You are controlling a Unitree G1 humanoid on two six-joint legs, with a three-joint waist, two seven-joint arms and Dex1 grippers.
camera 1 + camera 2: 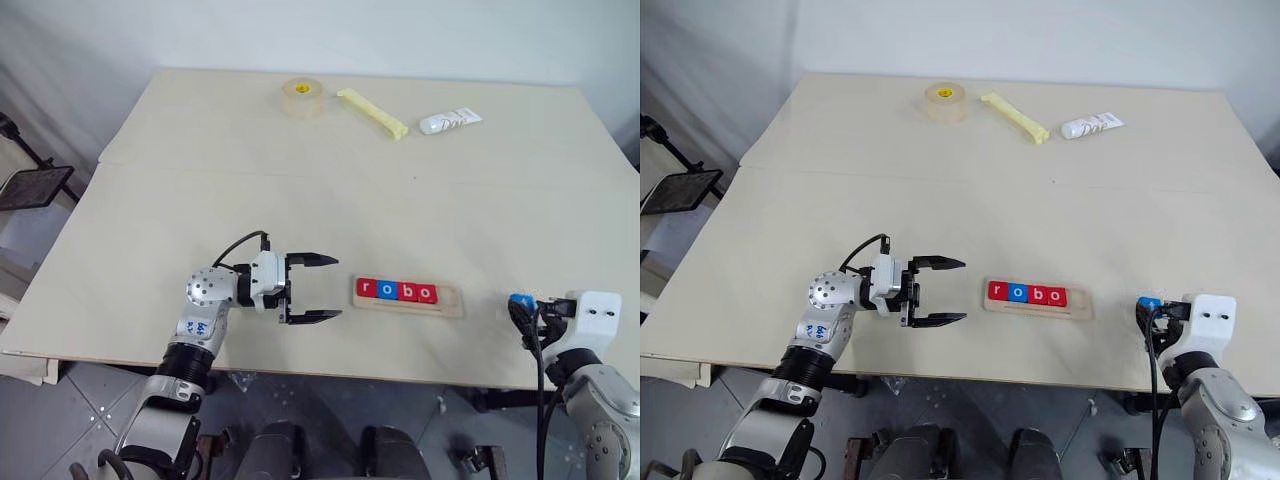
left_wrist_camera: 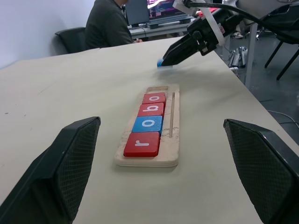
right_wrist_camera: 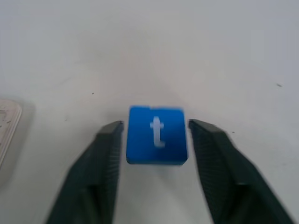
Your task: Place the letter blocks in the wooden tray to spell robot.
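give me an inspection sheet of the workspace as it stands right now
surface: pale table, seam across its far half.
job's things: wooden tray near the front edge holds four letter blocks reading r, o, b, o; its right end slot is empty. blue t block is above the table right of the tray.
clutter: tape roll, pale yellow stick and white tube at the far edge.
grippers: left gripper open, aimed at the tray's left end, holding nothing. right gripper straddles the t block, gaps showing on both sides.
cables: black cable loops over the left wrist; another runs down the right arm.
surroundings: seated person and monitors beyond the table.
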